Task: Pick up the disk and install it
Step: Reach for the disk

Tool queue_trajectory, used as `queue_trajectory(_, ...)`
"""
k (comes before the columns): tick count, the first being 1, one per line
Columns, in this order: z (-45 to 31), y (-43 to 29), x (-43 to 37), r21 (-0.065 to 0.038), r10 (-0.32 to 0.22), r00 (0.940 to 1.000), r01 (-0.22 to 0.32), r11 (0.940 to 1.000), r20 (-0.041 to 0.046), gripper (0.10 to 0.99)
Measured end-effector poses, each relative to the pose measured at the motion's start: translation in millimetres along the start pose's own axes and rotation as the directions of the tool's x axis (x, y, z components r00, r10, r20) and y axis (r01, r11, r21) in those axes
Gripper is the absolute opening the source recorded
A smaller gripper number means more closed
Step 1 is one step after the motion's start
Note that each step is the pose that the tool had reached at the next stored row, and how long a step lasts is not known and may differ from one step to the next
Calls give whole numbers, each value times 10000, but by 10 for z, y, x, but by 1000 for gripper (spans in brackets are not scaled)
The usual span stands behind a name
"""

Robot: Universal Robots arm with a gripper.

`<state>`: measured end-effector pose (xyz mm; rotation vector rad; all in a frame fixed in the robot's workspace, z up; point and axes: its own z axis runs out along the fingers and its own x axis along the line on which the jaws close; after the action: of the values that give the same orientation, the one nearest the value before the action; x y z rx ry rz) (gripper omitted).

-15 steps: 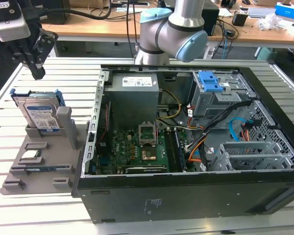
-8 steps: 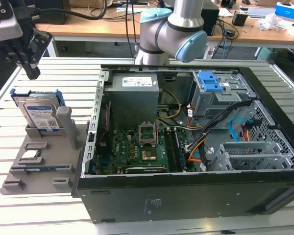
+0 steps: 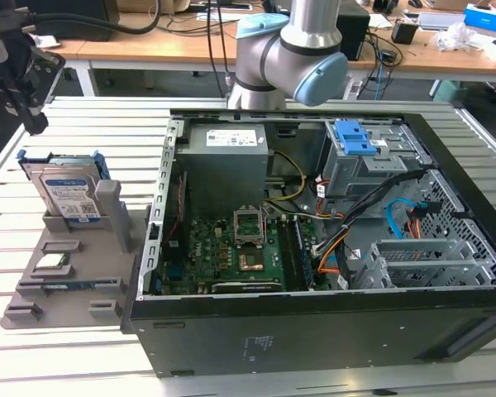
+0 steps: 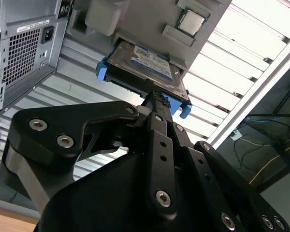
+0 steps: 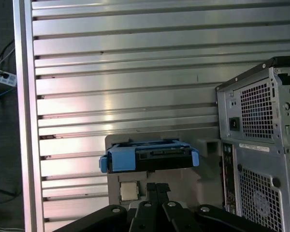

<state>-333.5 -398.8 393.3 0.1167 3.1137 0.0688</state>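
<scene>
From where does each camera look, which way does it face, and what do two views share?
Exterior view: off the arm, looking down into the open black computer case; grey-blue arm and black tool show.
First wrist view: wrist-mounted, behind the tool, facing the silver blue-railed disk's edge.
Second wrist view: wrist-mounted, behind the tool, facing the disk's labelled face.
Both wrist views share tool, disk, case.

Ribbed aluminium tabletop (image 3: pixel 58 364), dark floor (image 5: pixel 2 145) beyond its edge, cluttered wooden desks (image 3: pixel 149 48) with black cables (image 3: pixel 132 27) behind.
</scene>
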Motion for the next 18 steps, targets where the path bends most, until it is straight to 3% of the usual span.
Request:
queue_trajectory(8, -6, -18, 234, 0, 0, 10000, 0, 10000, 0, 106)
queue_trajectory(18, -7, -19, 253, 0, -1, 10000, 1, 10000, 0, 106)
